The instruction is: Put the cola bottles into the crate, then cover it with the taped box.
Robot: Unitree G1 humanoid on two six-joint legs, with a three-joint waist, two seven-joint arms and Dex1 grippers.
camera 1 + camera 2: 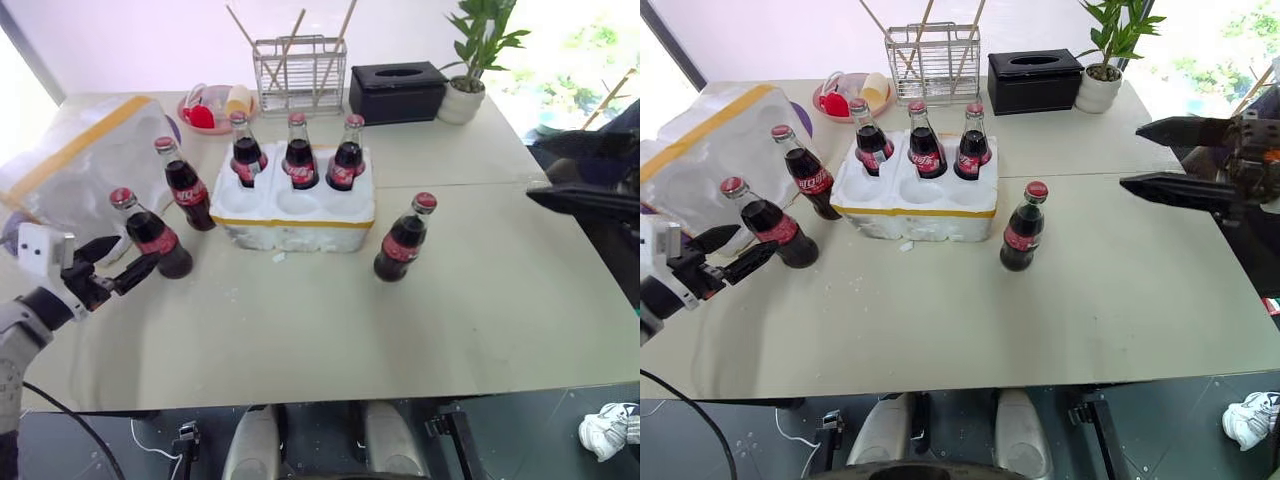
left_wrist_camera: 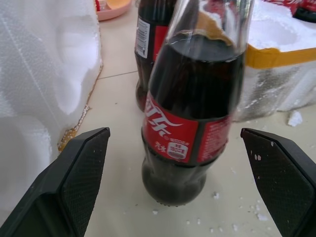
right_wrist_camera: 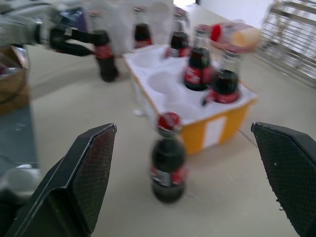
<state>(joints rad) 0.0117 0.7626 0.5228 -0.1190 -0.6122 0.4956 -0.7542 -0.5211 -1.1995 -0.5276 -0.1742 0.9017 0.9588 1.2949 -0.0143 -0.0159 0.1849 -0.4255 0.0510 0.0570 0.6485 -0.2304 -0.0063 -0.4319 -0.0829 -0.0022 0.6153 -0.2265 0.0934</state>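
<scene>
Three bottles (image 1: 298, 152) stand in crate (image 1: 295, 215)'s back wells, front wells empty; left claw (image 1: 118, 268) and right claw (image 1: 1160, 155) agape, holding nothing.

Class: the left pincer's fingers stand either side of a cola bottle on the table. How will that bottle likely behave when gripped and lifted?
The cola bottle is full nearly to its neck, so probably heavy for its size. Its smooth glass looks slippery; the label band may grip better. Tall on a narrow base, it could tip if the open left pincer nudges it high up.
</scene>
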